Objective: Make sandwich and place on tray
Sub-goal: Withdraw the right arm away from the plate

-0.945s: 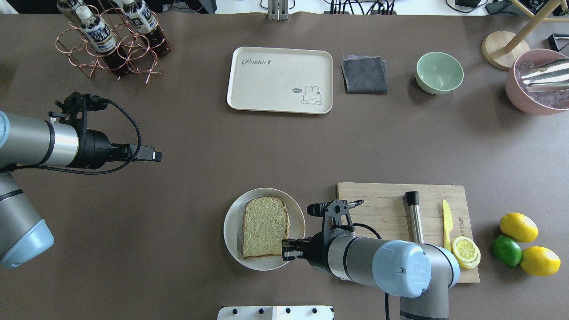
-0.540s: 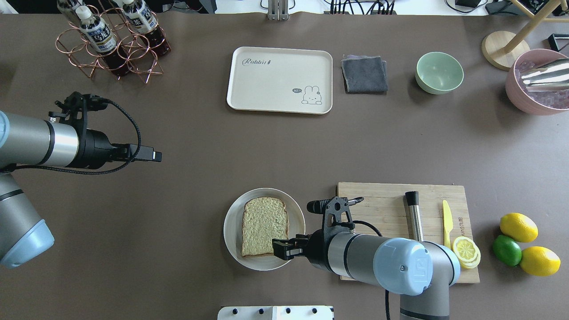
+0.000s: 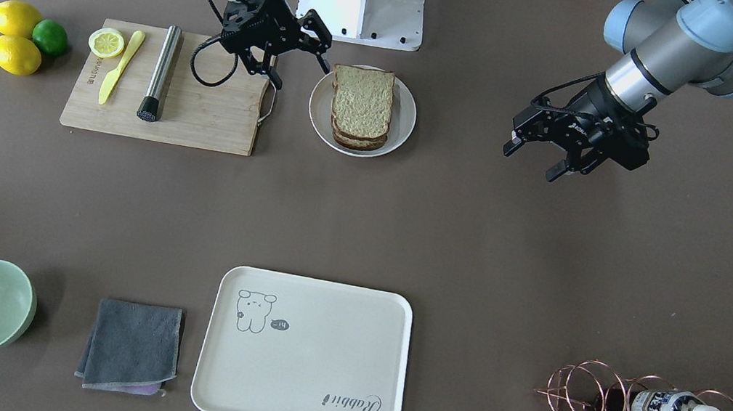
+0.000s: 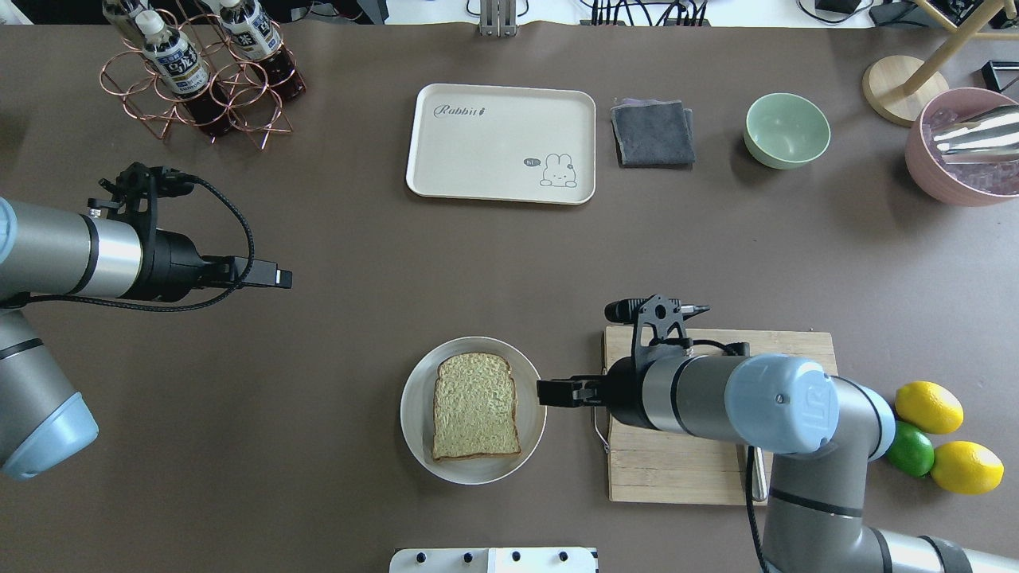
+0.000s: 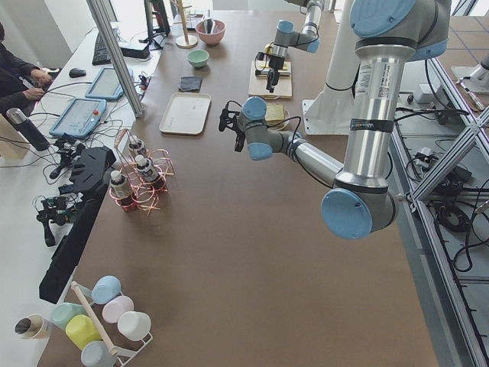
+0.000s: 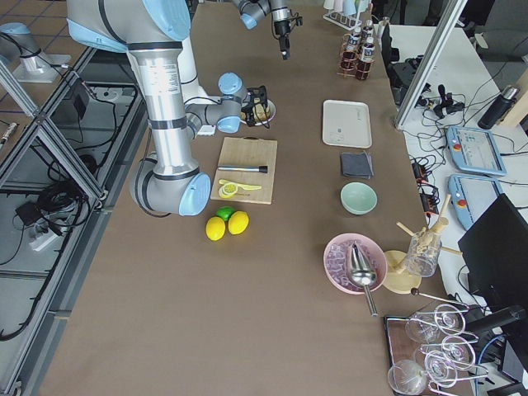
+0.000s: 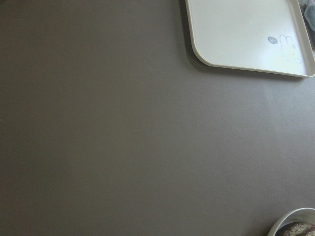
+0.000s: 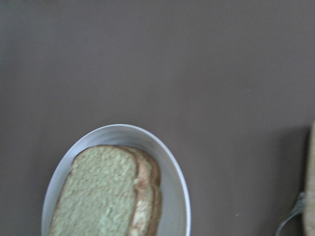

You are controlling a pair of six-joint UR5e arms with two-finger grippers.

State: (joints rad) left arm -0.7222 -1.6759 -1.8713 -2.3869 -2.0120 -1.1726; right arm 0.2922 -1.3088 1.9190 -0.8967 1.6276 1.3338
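The sandwich (image 4: pixel 476 406) lies on a round white plate (image 4: pixel 414 414) at the near middle of the table. Only stacked bread slices show (image 3: pixel 362 105); the egg is hidden. It also shows in the right wrist view (image 8: pixel 98 196). My right gripper (image 4: pixel 548 391) is open and empty, just off the plate's right rim, over the table (image 3: pixel 302 78). The cream tray (image 4: pixel 501 143) with "Rabbit" script lies empty at the far middle (image 3: pixel 306 354). My left gripper (image 4: pixel 280 278) is open and empty, hovering far left of the plate (image 3: pixel 529 164).
A wooden cutting board (image 3: pixel 204 114) with a metal rod (image 3: pixel 159 73), a yellow knife (image 3: pixel 115 74) and a lemon slice (image 3: pixel 105 41) lies under my right arm. Lemons and a lime (image 4: pixel 931 438), a grey cloth (image 4: pixel 653 134), a green bowl (image 4: pixel 786 130) and a bottle rack (image 4: pixel 199 79) stand around.
My right gripper has drawn back from the sandwich's near right corner to beside the plate's right rim. The top slice sits slightly shifted. The left arm has not moved.
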